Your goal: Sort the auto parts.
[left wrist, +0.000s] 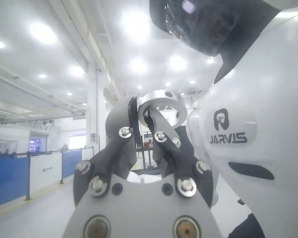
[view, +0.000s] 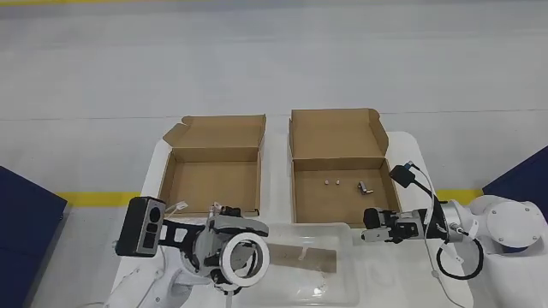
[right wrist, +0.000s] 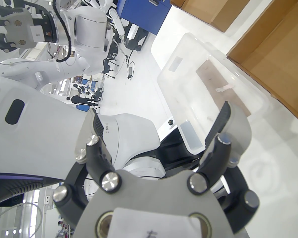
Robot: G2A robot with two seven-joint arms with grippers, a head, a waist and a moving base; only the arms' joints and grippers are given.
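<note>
Two open cardboard boxes sit along the far side of the desk (view: 409, 156), flaps up. The left box (view: 210, 181), toward the far-left corner, shows a bare brown floor. The right box (view: 342, 190), toward the far-right corner, has two tiny pale pieces (view: 334, 182) side by side and a small bent metal piece (view: 366, 188) a little to their right. At the middle of the near edge lies the clear bin (right wrist: 164, 80). It holds a small pale part (right wrist: 223, 88) resting by a brown patch, and whether that patch is inside or under the bin I can't tell. There's also a tiny dark speck nearer the bin's right end. Over to the left hand (left wrist: 141, 111), up off the desk by the near-left corner and pointing toward the ceiling. It grips a metal ring (left wrist: 164, 99): one finger presses the outside of the ring's wall and the other sits inside the bore, so the wall is pinched tight between them. The right hand (right wrist: 159, 111) hangs just beside the bin's right end, in front of the right box. Its fingers are spread wide with nothing between them, and the ring is well apart from it, across the bin.
</note>
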